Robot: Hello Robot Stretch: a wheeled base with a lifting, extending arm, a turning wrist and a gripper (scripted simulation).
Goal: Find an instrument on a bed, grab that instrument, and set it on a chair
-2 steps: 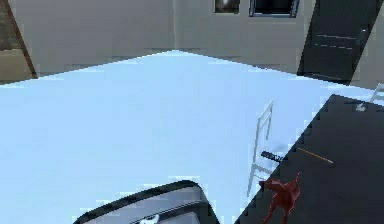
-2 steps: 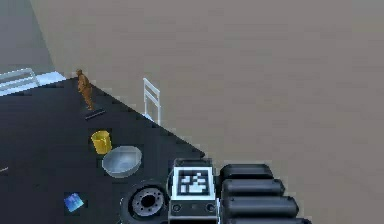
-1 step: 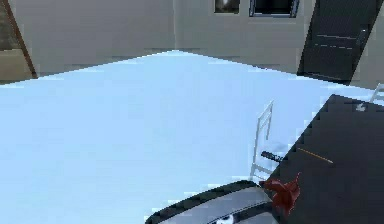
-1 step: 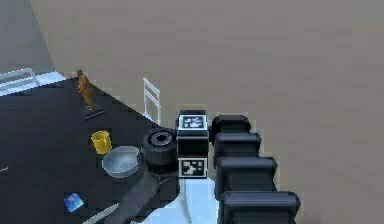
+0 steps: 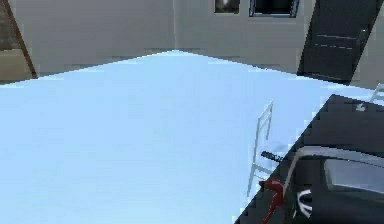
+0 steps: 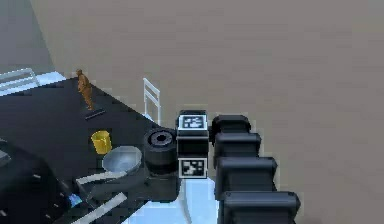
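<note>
Jaws: their state cannot be told. In the arm side view the gripper sits to the picture's left of two white marker squares at the end of the arm. Its thin fingers reach over a dark surface. A dark bulky object lies at or behind the fingertips, so whether the gripper holds anything cannot be told, nor whether that object is the instrument. Just beyond the fingers stands a shallow grey bowl, and past it a small yellow cup – the contents of both are indistinct. Farther out from the jaws are a small brown figure and a white railed frame.

In the forward view a broad pale blue surface adjoins the dark surface along the white railed frame. The dark bulky object lies at the lower right – small red parts beside it. A dark door stands beyond.
</note>
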